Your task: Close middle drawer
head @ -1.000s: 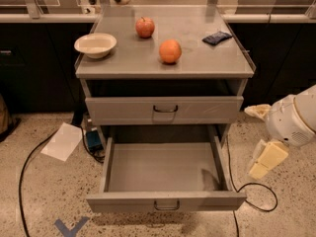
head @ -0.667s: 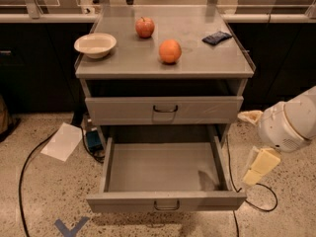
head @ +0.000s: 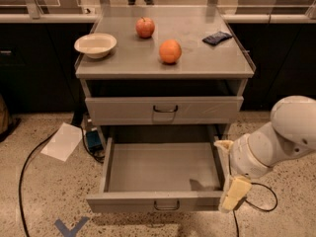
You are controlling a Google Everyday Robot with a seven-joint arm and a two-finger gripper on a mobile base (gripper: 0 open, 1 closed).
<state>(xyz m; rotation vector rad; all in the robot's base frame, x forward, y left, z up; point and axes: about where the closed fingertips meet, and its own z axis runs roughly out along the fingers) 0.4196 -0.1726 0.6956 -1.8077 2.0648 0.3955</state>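
Note:
The middle drawer [head: 163,168] of the grey metal cabinet is pulled far out. It is a wide shallow tray with nothing in it, and its flat front has a small dark handle [head: 167,206]. My gripper [head: 231,177] hangs from the white arm [head: 276,137] at the drawer's right side, close to its front right corner. The top drawer front [head: 163,110] above it is closed. The lowest drawer is hidden under the open one.
On the cabinet top [head: 207,63] sit a white bowl [head: 95,45], an apple [head: 145,27], an orange [head: 170,51] and a dark blue packet [head: 217,37]. A sheet of paper [head: 62,141], a small blue box [head: 93,139] and black cables [head: 29,157] lie on the floor at the left.
My gripper and arm have moved left and down, from beside the cabinet to the front right corner of the open drawer. The drawer has not moved.

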